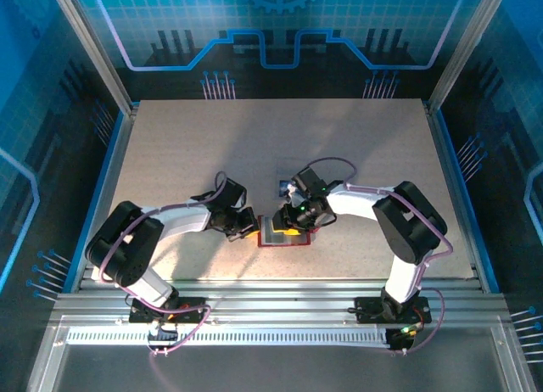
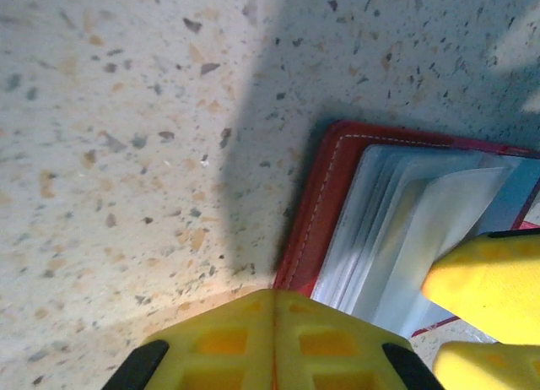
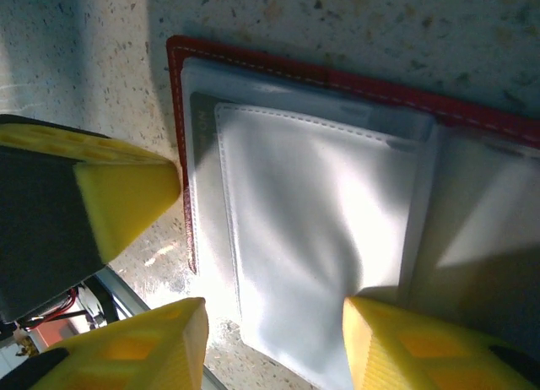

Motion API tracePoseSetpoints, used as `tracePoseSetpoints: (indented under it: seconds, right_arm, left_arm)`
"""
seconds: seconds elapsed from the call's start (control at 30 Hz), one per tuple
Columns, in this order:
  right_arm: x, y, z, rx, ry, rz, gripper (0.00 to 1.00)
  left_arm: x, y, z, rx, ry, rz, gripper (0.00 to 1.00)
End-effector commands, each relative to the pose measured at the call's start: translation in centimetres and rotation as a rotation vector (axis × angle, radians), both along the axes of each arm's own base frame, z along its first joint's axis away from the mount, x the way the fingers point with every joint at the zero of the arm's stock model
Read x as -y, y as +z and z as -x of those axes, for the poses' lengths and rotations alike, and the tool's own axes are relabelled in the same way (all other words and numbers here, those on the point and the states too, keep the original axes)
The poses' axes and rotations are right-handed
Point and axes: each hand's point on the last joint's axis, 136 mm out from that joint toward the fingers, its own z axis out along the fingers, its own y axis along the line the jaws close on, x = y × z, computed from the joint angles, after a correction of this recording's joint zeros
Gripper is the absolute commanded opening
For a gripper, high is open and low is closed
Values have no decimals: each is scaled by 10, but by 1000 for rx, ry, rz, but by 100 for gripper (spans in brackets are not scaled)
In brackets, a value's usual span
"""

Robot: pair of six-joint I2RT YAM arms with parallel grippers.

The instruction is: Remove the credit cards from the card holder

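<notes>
My left gripper [image 2: 272, 304] sits nearest the lens, its yellow fingers pressed together with nothing between them, right at the corner of the open red card holder [image 2: 314, 213] on the speckled table [image 2: 101, 154]. My right gripper [image 3: 274, 314] has its fingers spread apart over the holder's clear pockets, one fingertip on the plastic. One blue credit card [image 1: 283, 187] lies on the table just beyond the holder.

**Three eyes on one card holder [image 1: 282, 232]**

My top camera looks steeply down from above and behind me, far from it. Both wrist cameras hang close over it, facing down: the left at its left red edge, the right over its clear pockets. All three share it.
</notes>
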Motion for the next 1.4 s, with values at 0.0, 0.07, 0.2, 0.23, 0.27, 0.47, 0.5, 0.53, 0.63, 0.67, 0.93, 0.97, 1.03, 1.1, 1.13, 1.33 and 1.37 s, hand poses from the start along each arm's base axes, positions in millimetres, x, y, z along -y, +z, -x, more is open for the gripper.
tracePoseSetpoints:
  seconds: [0.0,0.07,0.2,0.23,0.27,0.47,0.5,0.53,0.63,0.67,0.93,0.97,1.03,1.1,1.13,1.33,1.37]
  right_arm:
    - [6,-1,3,-25,-30,-10,48]
    - [6,-2,3,-28,-35,-20,48]
    - [6,-3,3,-34,-48,-44,48]
    - [6,-3,2,-34,-51,-51,48]
    - [6,-3,3,-35,-52,-56,48]
    - [6,1,-2,-29,-63,-80,48]
    - [9,-4,3,-43,-66,-74,48]
    - [11,-5,4,-47,-68,-75,47]
    - [12,-5,4,-50,-72,-80,47]
    - [13,-5,4,-49,-74,-83,47]
    - [14,-5,4,-53,-79,-94,45]
    - [14,-5,5,-54,-78,-95,45]
    - [14,-5,5,-53,-78,-98,45]
    - [14,-4,5,-54,-81,-102,45]
    - [14,-4,5,-56,-81,-103,45]
    - [14,-5,6,-57,-84,-113,44]
    - [14,-5,6,-58,-85,-116,44]
  left_arm:
    - [2,22,-6,50,-15,-6,12]
    - [5,31,-10,66,-10,14,16]
    - [14,41,-14,73,-5,68,21]
    - [17,42,-14,71,-3,85,22]
    - [19,42,-15,67,2,99,22]
    - [29,34,-15,41,8,140,22]
    - [31,33,-15,37,7,144,23]
    - [33,32,-16,35,5,148,23]
    - [37,27,-15,23,0,146,26]
    - [37,25,-14,19,-2,144,27]
    - [42,12,-11,-12,-4,136,30]
    - [43,12,-12,-11,-4,138,30]
    - [44,11,-12,-14,-6,143,30]
    - [45,10,-12,-15,-6,145,29]
    - [46,10,-12,-15,-8,144,29]
    - [49,10,-11,-17,-12,149,26]
    - [48,9,-11,-20,-11,150,26]
